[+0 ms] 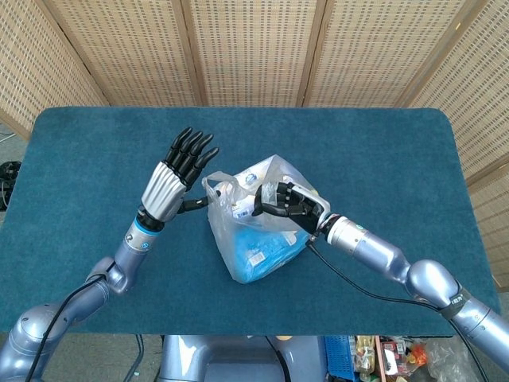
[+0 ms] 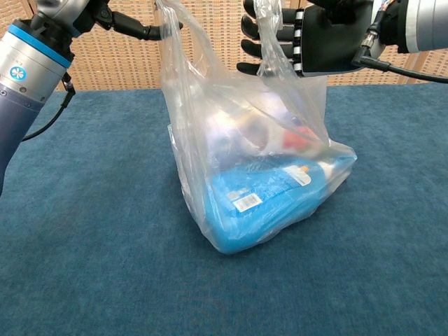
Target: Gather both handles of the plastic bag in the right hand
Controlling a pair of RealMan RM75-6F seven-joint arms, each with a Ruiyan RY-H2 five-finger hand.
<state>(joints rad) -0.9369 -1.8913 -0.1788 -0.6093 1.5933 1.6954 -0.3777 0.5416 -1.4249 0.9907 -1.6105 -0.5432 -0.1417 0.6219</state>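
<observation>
the plastic bag sits at the centre of the frame on the blue table, clear film over a blue package and smaller goods we cannot identify. in the chest view one handle rises at the upper middle and runs across our right hand, whose fingers curl around it, so we judge that hand to be gripping this loop. the other handle stands at the upper left of that view, hooked on the thumb of our left hand, whose other fingers are spread straight and apart. so we are mid-transfer: one handle secured, one not yet passed. next we should bring the left loop rightward to the right hand's fingers without letting the first slip.
</observation>
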